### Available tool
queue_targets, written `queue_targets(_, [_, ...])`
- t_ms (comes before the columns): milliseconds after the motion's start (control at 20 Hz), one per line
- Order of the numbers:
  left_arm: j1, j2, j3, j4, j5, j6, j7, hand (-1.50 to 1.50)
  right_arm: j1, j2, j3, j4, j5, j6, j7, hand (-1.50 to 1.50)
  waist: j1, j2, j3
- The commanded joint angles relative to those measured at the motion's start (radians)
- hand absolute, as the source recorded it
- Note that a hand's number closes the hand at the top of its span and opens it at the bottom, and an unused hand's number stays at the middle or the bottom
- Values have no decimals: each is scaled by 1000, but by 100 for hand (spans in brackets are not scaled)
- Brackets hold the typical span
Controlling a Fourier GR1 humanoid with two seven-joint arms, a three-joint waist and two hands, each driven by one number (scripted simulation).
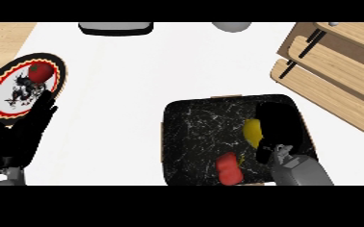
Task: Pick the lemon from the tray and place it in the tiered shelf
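The right hand (279, 125) lies low over the tray (199, 139), its black fingers curving round the lemon (252, 132), which shows as a yellow sliver at the hand's inner edge. The fingers appear to be wrapped about the fruit, though dark hand against dark marble makes it hard to tell how far they have met. The lemon sits in the tray, not lifted. To the left of the hand, nearer me, lies a red pepper-like thing (229, 168). Beyond the fingertips and outward stands the wooden tiered shelf (320, 72). To do this step well, the fingers should settle fully round the lemon before any lift, then rise straight, clear of the red piece. Far across, the left hand (28, 130) rests with fingers straight beside a patterned plate (21, 101) holding a tomato (39, 72).
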Motion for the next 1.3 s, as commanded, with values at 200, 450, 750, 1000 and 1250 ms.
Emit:
queue_targets(200, [29,-17,10,17,-30,-15,-39,0,5,21,-84,-118,-25,-69,-5,150,-1,7,6])
queue_targets(450, [56,-8,22,-77,-9,-22,31,0,20,15,-205,-235,-113,-59,0,150,-1,4,6])
queue_targets(750, [-7,-15,31,-30,-21,-13,35,0,75,39,-246,-549,-179,46,83,150,-15,3,5])
queue_targets(1000, [33,-20,39,-29,-24,-18,9,0,54,153,-294,-802,-286,150,229,150,-18,1,5])
queue_targets(1250, [9,-37,23,-28,-40,-6,20,0,-74,179,-368,-917,-383,180,370,150,-15,1,5])
